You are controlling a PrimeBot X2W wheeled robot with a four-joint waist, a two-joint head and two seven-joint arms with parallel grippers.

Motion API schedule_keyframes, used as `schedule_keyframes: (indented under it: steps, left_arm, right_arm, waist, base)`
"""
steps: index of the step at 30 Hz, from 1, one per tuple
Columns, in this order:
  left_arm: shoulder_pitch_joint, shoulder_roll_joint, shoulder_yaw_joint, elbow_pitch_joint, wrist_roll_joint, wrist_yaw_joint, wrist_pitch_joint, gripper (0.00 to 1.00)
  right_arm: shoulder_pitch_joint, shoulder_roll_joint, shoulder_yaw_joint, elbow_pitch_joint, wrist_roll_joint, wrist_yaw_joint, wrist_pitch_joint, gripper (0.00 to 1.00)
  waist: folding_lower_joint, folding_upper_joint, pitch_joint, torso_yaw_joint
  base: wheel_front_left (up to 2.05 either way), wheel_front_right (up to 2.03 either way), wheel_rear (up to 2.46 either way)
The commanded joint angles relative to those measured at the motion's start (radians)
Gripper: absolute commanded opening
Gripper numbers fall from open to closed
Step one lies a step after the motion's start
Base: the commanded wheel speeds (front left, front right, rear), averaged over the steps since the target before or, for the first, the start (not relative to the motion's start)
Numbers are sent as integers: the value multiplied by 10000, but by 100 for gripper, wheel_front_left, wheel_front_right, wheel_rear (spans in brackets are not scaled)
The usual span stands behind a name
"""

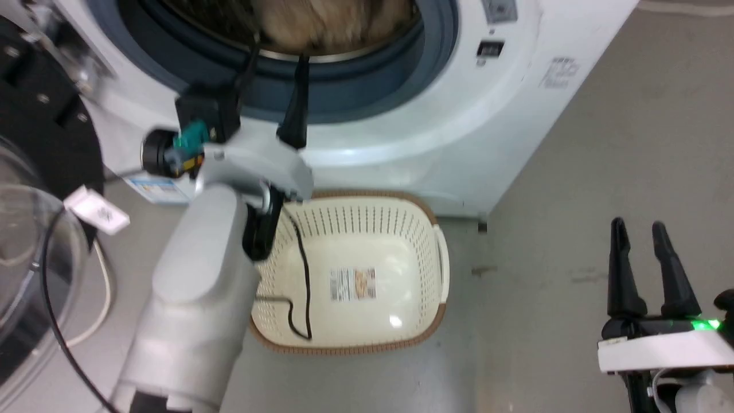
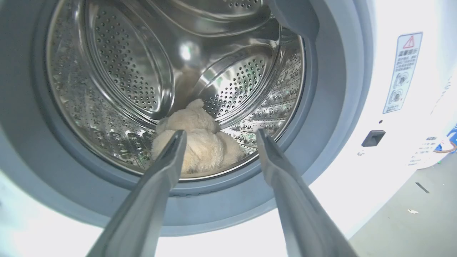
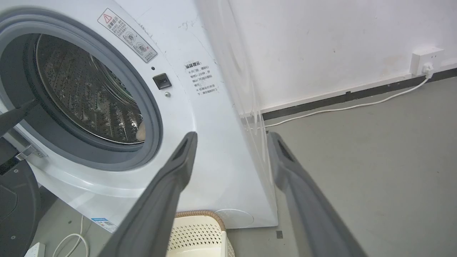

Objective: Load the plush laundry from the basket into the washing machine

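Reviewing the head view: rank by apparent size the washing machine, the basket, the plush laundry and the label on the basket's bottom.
1. washing machine
2. basket
3. plush laundry, cut off by the top edge, so its rank is unsure
4. label

Cream-beige fluffy plush laundry lying in a lump at the bottom of the perforated steel drum, white front-loading washing machine with grey gasket and door swung open, oval cream perforated basket upright on the floor just before it, brown rim, label on its bottom showing
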Motion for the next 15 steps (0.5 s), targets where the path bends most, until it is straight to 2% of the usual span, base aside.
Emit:
schedule_keyframes:
  steps: [1, 11, 15]
  left_arm:
    - [397, -7, 28, -165, 42, 25, -52, 100]
    - [2714, 125, 123, -699, 61, 302, -52, 100]
    - [3483, 187, 159, -934, -81, 366, -14, 100]
  right_arm:
    - [164, -6, 25, 58, -106, 8, -42, 100]
    - [992, -6, 267, 478, -1782, 8, -42, 100]
    - [1245, -6, 275, 665, -1976, 8, -33, 100]
  waist:
    - [4, 0, -737, 83]
    - [4, 0, -2596, 122]
    - [4, 0, -3193, 178]
  base:
    - [0, 0, 0]
    - [0, 0, 0]
    - [0, 0, 0]
